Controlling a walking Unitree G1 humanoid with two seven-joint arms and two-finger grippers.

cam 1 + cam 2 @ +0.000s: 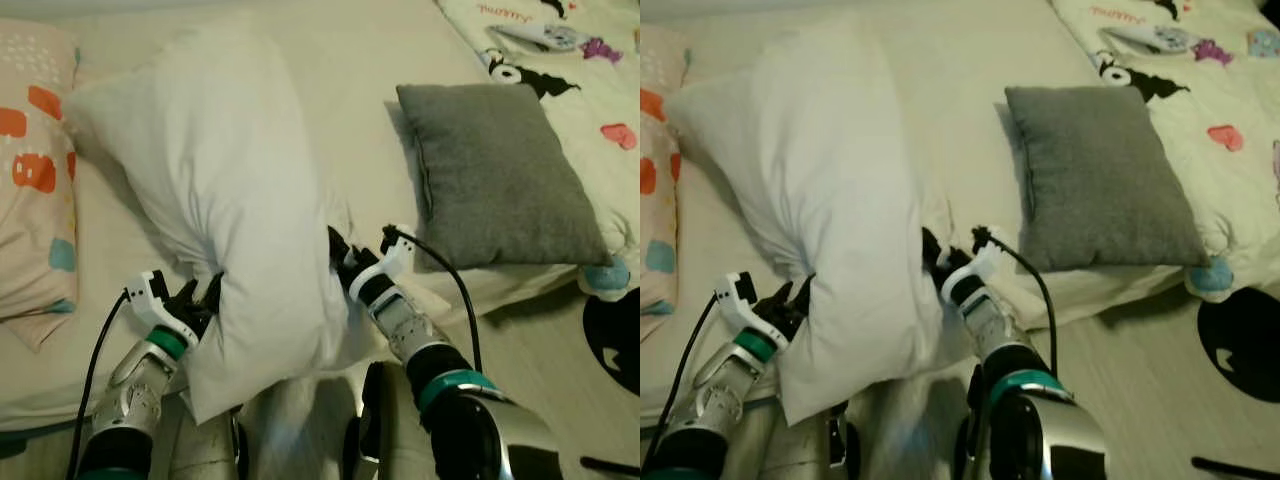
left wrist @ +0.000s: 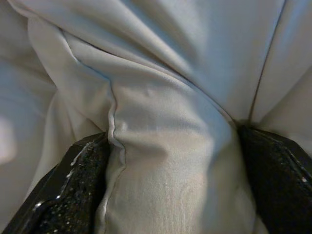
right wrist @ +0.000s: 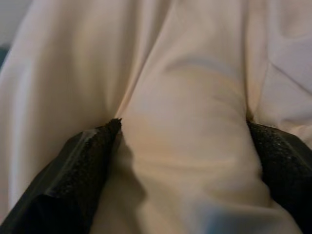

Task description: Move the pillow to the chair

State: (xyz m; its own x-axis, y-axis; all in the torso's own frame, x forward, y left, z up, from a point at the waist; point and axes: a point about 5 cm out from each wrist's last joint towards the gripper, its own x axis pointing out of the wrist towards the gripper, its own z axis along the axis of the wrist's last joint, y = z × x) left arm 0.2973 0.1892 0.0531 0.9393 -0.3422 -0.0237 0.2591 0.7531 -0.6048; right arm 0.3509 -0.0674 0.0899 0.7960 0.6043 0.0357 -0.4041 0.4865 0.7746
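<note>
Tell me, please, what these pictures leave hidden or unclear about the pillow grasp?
- Left pincer tips: buried in white pillow folds, head views.
- Right pincer tips: likewise behind the pillow's edge.
- Pillow's near end: hangs over the bed edge, hiding what lies beneath.
- Chair: cannot be located.

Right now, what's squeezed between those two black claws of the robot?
The big white pillow, pinched on either side by the left gripper and right gripper, seen from the head cameras.
</note>
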